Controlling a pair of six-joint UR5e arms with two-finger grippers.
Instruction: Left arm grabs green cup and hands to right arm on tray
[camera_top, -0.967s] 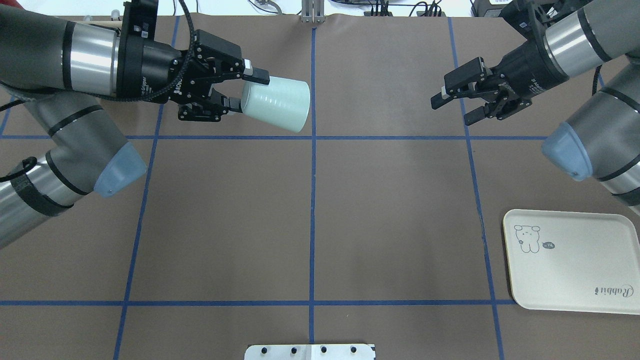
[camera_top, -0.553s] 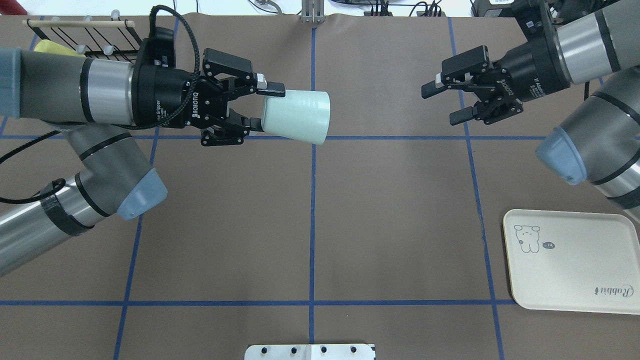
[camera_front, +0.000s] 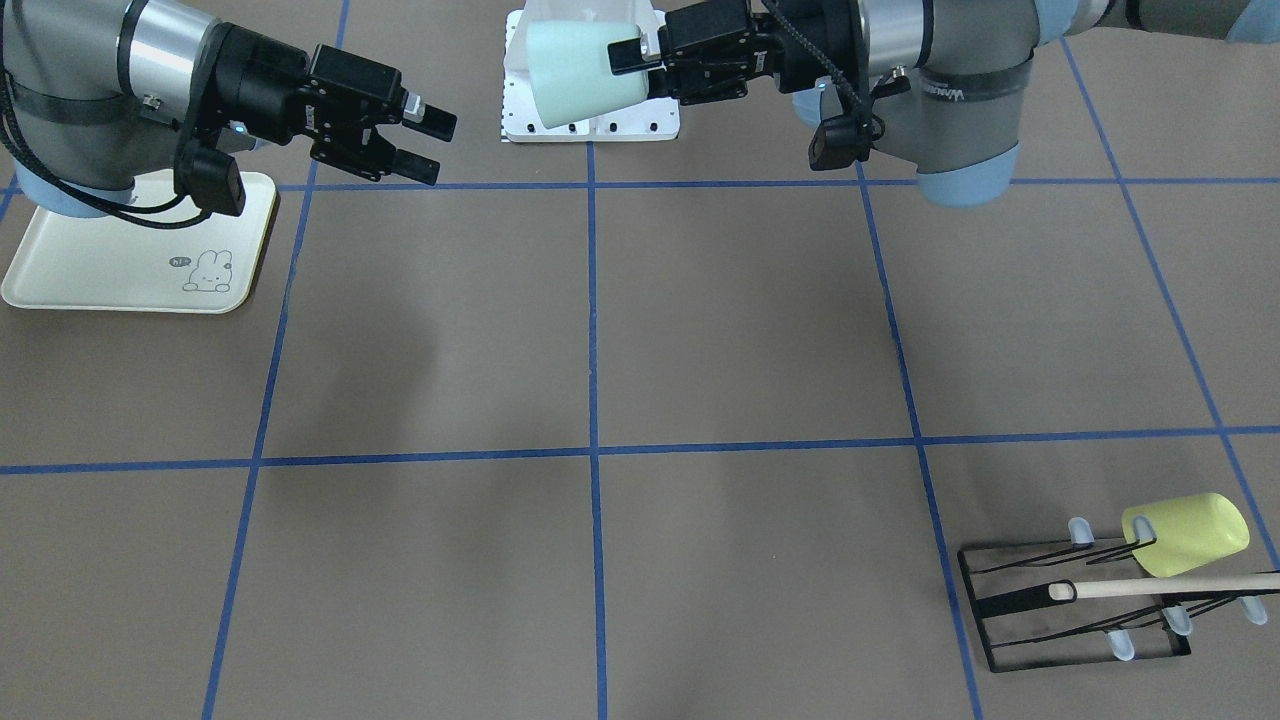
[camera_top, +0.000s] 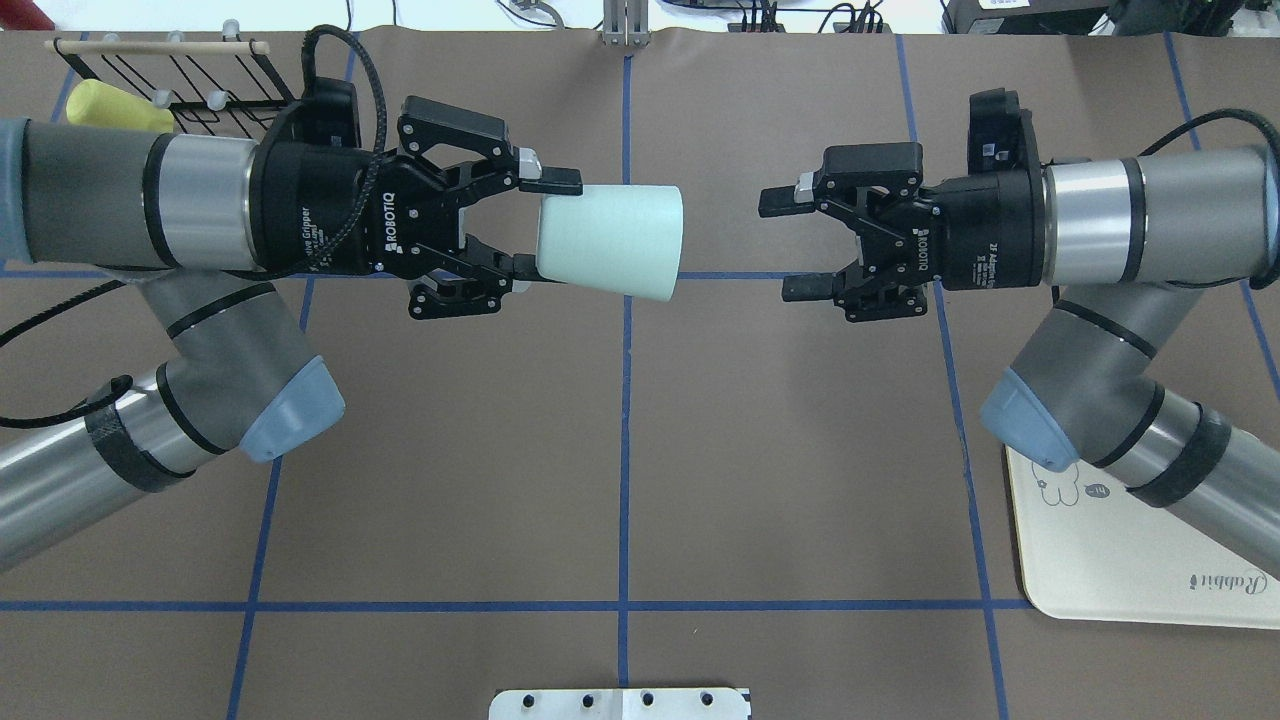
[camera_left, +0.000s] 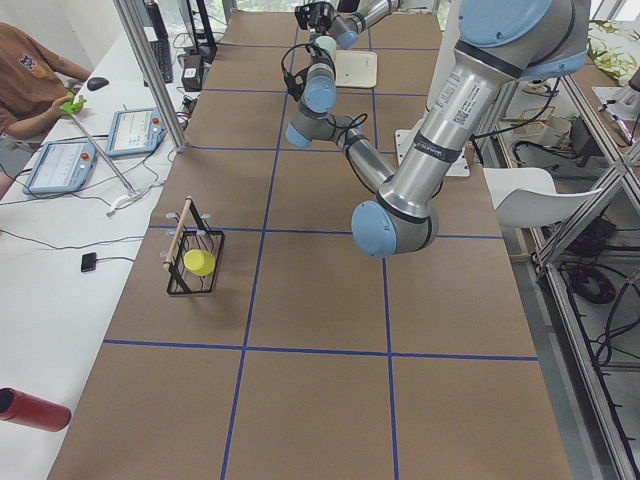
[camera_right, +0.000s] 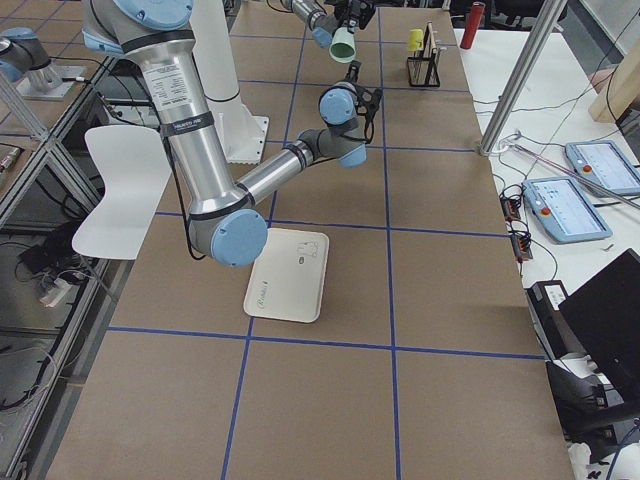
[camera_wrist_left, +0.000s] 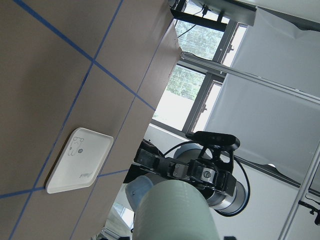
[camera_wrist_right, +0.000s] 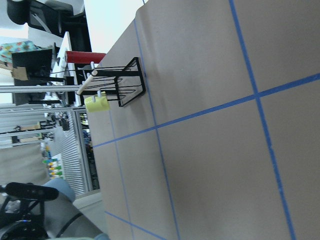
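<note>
Brown-covered worktop (camera_top: 450, 480) gridded with blue tape lines (camera_top: 624, 450); white chair (camera_right: 118, 180) beside it; white side bench (camera_left: 50, 300) carrying 2 tablets (camera_left: 62, 165), aluminium post (camera_left: 150, 75) at its edge; daylit windows (camera_wrist_left: 187, 87) behind.

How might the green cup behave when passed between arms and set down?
Smooth-looking green cup may slip: left jaws pinch only its narrow end. Probably light, held out level that way. Round and tapered, it would likely roll in a curve on its side.

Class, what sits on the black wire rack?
A yellow-green cup rests tipped on the black wire rack, beside its wooden rod. How the cup is held is hidden by the cup itself.
</note>
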